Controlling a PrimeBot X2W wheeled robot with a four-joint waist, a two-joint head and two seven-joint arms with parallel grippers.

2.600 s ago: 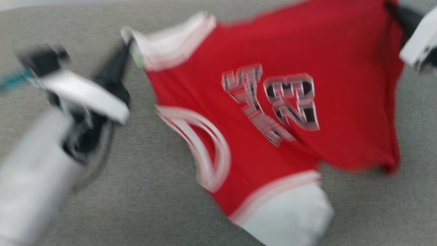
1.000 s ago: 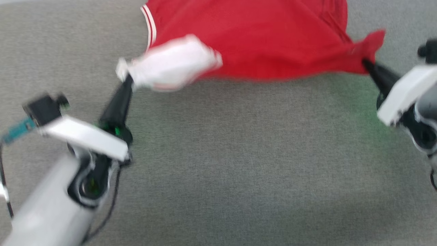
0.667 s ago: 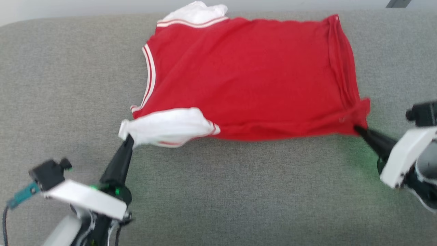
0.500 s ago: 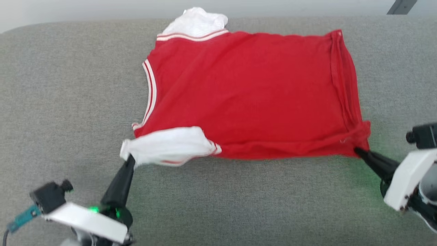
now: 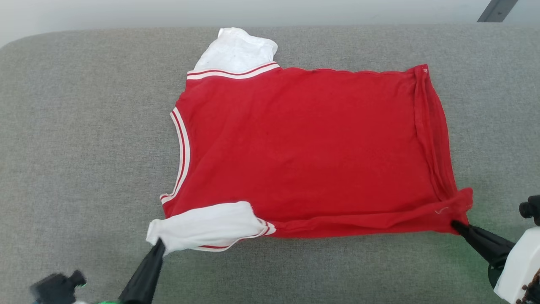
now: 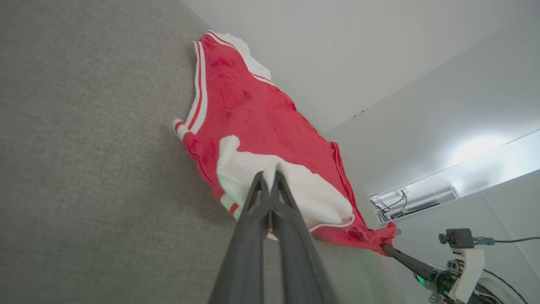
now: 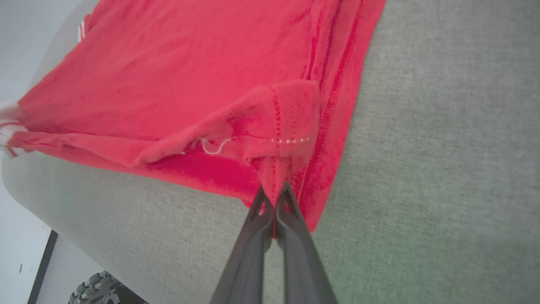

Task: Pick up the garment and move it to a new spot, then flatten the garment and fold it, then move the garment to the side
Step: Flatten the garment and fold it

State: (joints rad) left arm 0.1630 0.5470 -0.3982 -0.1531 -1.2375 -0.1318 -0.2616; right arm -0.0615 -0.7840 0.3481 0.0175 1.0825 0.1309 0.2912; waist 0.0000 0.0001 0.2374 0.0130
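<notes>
1. The garment lies spread almost flat on the grey fabric surface, the widest thing in front of me, which reaches past it on every side.
2. The garment is red with its plain side up. The striped neck trim is toward my left and the hem toward my right.
3. Its 2 white sleeves come next. The far sleeve lies at the back edge, and the near sleeve is bunched along the front edge.
4. My left gripper has its 2 fingers pressed together on the tip of the near sleeve.
5. My right gripper pinches the hem corner nearest me. That corner is folded over, with a loose white thread on it.
</notes>
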